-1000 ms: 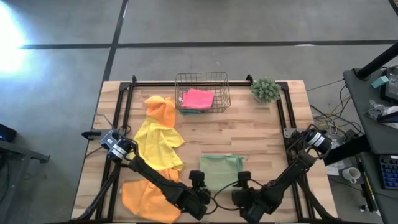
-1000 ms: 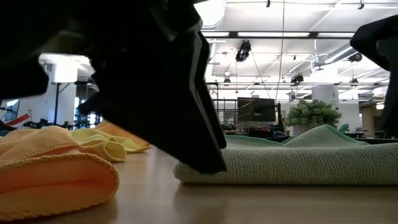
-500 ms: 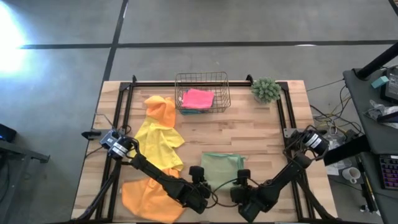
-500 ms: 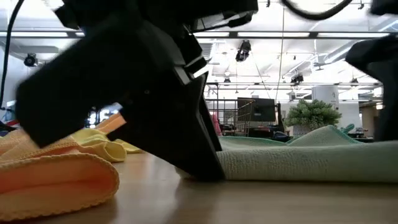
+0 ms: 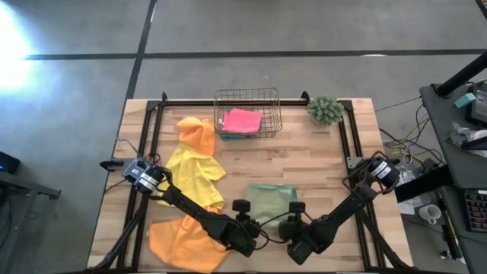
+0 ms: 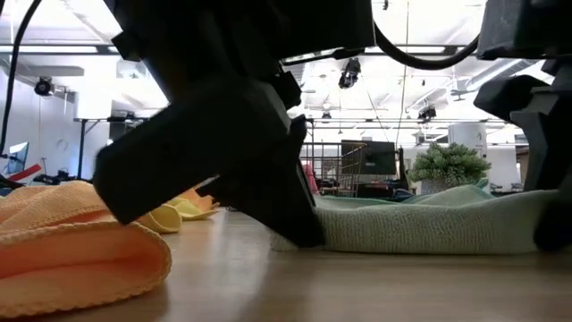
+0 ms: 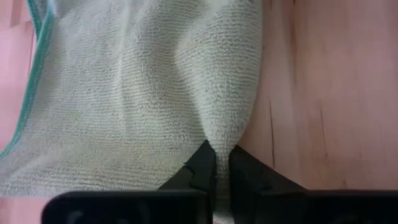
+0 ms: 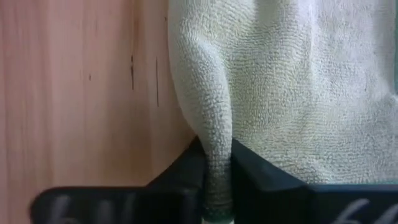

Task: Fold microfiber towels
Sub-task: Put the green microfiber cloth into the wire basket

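The olive green towel (image 5: 272, 202) lies flat on the worktop (image 5: 319, 160) near its front edge, between the two arms, already doubled into a small rectangle. The left tool (image 7: 216, 171) pinches the near left corner of this cloth: its fingers are drawn almost together with a ridge of pile gathered between them. The right tool (image 8: 217, 171) does the same at the near right corner, where a thick roll of fabric is squeezed between its fingers.

The cloth looks light and thoroughly limp. It bunches into soft folds wherever it is nipped, so it will likely sag in the middle once lifted and drape rather than hold a shape. The looped pile gives plenty of friction, so slipping out of the grip seems unlikely; the greater risk is catching only one layer of the doubled edge. Corners are the sensible hold, since a matched pair keeps the edge taut and square.

Elsewhere, the yellow towel (image 5: 195, 175) and an orange towel (image 5: 198, 134) lie crumpled toward the left, another orange towel (image 5: 176, 242) sits at the front left, and the pink towel (image 5: 242, 119) rests in the wire basket (image 5: 246, 95) at the back.
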Robot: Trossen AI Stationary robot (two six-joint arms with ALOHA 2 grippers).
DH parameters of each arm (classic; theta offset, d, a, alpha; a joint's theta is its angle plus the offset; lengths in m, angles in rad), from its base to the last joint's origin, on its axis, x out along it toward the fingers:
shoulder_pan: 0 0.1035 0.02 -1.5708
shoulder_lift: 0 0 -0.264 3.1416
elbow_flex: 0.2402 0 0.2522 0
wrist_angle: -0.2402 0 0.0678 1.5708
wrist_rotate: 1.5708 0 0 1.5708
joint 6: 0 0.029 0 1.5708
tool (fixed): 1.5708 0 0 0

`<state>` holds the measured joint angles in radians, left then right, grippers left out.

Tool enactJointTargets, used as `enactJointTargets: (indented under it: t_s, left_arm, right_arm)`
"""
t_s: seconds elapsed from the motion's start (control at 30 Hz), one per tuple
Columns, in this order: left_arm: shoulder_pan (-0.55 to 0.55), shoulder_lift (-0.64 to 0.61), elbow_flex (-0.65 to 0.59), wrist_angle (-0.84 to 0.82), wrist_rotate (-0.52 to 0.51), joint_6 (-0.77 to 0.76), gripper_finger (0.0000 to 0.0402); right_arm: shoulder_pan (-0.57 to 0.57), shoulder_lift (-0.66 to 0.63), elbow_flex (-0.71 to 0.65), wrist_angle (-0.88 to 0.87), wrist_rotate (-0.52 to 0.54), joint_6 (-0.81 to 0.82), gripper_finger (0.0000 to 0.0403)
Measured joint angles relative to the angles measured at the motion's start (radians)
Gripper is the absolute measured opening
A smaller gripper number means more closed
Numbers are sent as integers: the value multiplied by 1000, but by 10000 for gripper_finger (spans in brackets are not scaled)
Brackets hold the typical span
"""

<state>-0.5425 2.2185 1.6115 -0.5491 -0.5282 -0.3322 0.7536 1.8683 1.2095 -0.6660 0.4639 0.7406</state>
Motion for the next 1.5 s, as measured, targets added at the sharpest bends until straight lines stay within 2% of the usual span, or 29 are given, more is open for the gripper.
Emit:
enactJointTargets:
  t_s: [0.07, 0.2, 0.43, 0.77, 1.03, 1.23, 1.5]
  left_arm:
    - [0, 0, 1, -1, -2, 5, 11]
    - [-1, -23, 15, -48, 4, 6, 5]
    - [1, -138, 16, -113, 18, 1, 3]
    - [52, -313, 15, -270, 30, -1, 2]
    - [151, -431, 14, -396, 30, 29, 2]
    - [246, -486, 13, -447, 32, 95, 2]
    - [369, -578, 19, -462, 26, 152, 2]
  right_arm:
    - [0, -3, 5, -3, -7, -1, 18]
    - [-2, -19, 35, -13, -28, -3, 11]
    - [-14, -67, 115, -58, -31, -36, 10]
    - [-109, -145, 239, -199, 16, -107, 9]
    - [-242, -224, 270, -229, 37, -230, 9]
    - [-388, -286, 273, -223, 32, -373, 9]
    - [-581, -387, 313, -204, -53, -536, 9]
